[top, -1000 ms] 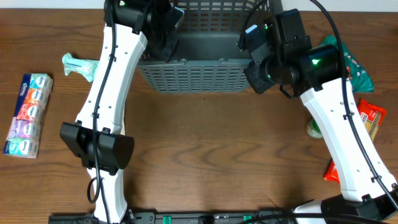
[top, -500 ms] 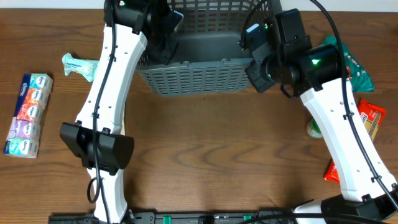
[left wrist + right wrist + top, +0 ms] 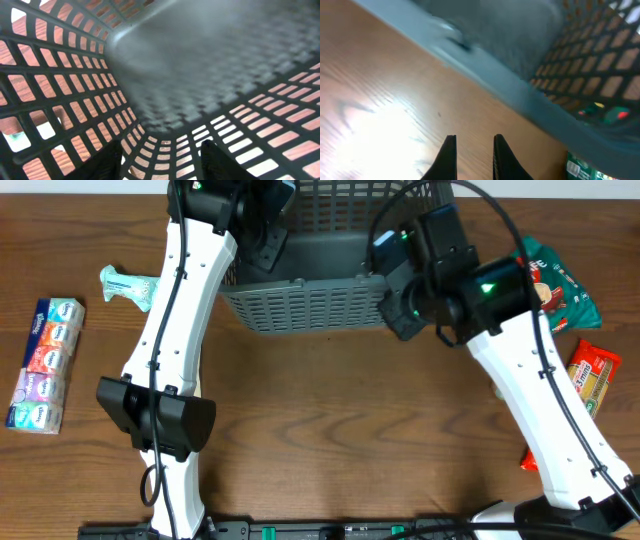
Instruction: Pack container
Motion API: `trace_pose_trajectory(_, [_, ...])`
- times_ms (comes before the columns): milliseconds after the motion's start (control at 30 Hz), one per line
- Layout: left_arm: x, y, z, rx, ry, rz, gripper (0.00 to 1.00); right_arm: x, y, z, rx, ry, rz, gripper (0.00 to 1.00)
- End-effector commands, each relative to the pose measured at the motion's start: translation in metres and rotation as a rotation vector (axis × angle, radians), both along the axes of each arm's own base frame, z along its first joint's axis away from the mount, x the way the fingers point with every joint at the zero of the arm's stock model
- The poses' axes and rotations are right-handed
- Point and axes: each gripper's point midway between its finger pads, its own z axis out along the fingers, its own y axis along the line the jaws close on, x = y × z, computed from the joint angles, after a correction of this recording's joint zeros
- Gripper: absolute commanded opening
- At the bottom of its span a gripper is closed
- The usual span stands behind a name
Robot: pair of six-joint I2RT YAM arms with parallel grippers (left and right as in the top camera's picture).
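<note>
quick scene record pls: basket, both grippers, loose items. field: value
container: grey slotted basket, upright, far centre of the table
contents: none visible; bare bottom in the left wrist view
left gripper: open, empty, inside the basket
right gripper: fingers slightly apart, empty, over the table just outside the basket's near right corner
left of basket: tissue pack, teal packet
right of basket: green bag, red-and-yellow packet
</note>
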Motion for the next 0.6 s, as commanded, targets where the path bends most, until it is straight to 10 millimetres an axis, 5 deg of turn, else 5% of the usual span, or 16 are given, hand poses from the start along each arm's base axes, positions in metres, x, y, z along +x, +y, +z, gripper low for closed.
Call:
trace_pose_trajectory(0, [-0.001, 0.002, 0.020, -0.005, -0.058, 0.014, 0.58, -0.013, 0.016, 0.022, 0.067, -0.038, 0.050, 0.11])
trace_pose_trajectory(67, [0.002, 0.005, 0.031, -0.002, -0.101, 0.023, 0.68, -0.020, 0.022, 0.033, 0.103, -0.055, 0.074, 0.37])
trace_pose_trajectory(100, [0.002, 0.006, 0.039, -0.002, -0.128, 0.028, 0.77, -0.022, 0.023, 0.040, 0.124, -0.071, 0.081, 0.60])
trace_pose_trajectory(267, [-0.003, 0.032, 0.085, 0.010, -0.263, 0.156, 0.93, -0.010, -0.006, 0.084, 0.218, -0.221, -0.123, 0.99])
trace_pose_trajectory(433, [-0.032, 0.081, 0.135, -0.030, -0.358, 0.362, 0.99, 0.007, -0.083, 0.127, 0.366, -0.356, -0.521, 0.99])
trace_pose_trajectory(567, [-0.070, 0.129, 0.148, -0.053, -0.328, 0.535, 0.99, 0.003, -0.171, 0.123, 0.463, -0.342, -0.979, 0.99])
